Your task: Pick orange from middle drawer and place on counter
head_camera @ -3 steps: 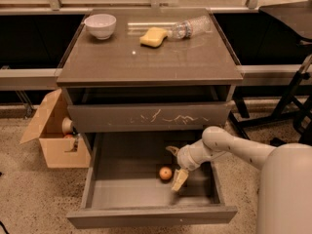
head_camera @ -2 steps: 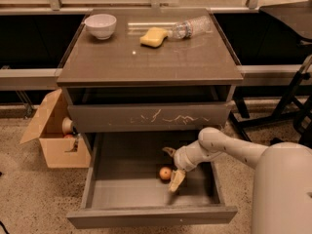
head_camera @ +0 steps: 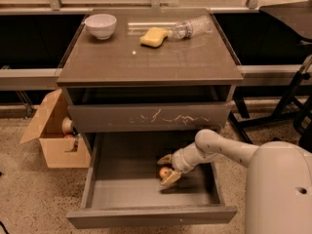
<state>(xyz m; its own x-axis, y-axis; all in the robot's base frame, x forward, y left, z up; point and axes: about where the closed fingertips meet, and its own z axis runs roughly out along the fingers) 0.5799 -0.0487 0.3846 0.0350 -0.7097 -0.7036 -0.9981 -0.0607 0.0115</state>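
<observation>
Moved since a second ago: the white robot arm has slid left across the drawer. The two-finger gripper is now at the small round orange instead of to its right. The orange hasn't shifted; it still sits on the floor of the wide shallow grey middle drawer, which is pulled out, roughly mid-width. Fingers are spread, one behind the orange and one in front, bracketing it. Can't tell if either touches. Nothing else changed place.

Hidden or unclear: the robot's white body blocks the bottom right and is cut off by the edge. The gripper covers the orange's right side. An open brown cardboard box left of the cabinet holds something too small to identify. A black metal stand at right is only partly in view.

Surfaces: the glossy grey-brown counter carries a white bowl back left and a yellow sponge back centre. A clear plastic bottle lies on its side just beside the sponge. The grey drawer front with white scratches sits above the open drawer. The speckled beige floor runs to a grey ledge behind.
</observation>
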